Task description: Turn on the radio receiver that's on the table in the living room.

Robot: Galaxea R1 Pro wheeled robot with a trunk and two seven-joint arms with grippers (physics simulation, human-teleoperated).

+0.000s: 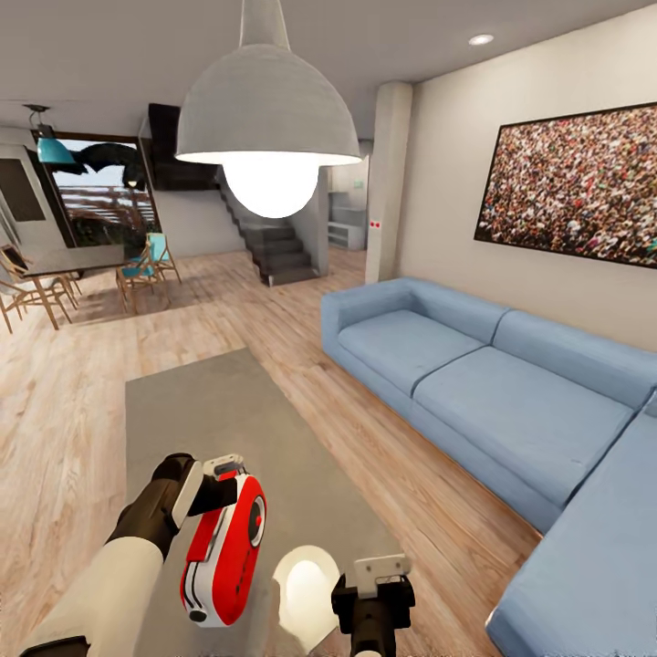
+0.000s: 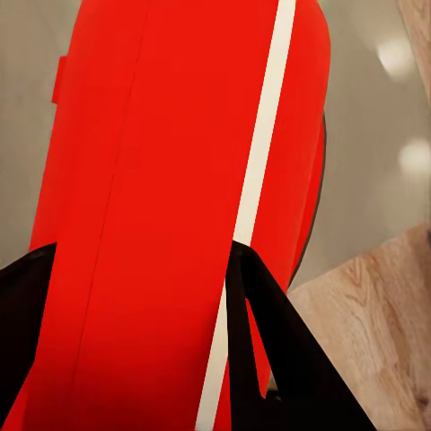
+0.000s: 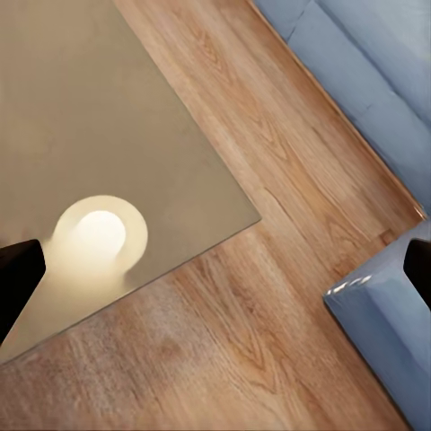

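Note:
The red radio receiver (image 1: pixel 225 546) with white trim is held on end above the near part of the grey glassy table (image 1: pixel 228 411). My left gripper (image 1: pixel 217 497) is shut on its upper end. In the left wrist view the radio's red body (image 2: pixel 162 206) and white stripe lie between the two black fingers (image 2: pixel 287 359). A small round button shows on its face; the dial is hard to make out. My right gripper (image 1: pixel 372 602) hangs open just right of the radio, over the table's near right corner (image 3: pixel 108 135), holding nothing.
A blue L-shaped sofa (image 1: pixel 511 392) runs along the right, its corner close to my right gripper (image 3: pixel 386 332). A white dome pendant lamp (image 1: pixel 267 119) hangs ahead; its glow reflects on the table (image 3: pixel 99 238). Wood floor (image 1: pixel 64 392) lies left; dining table and chairs (image 1: pixel 64 274) stand far left.

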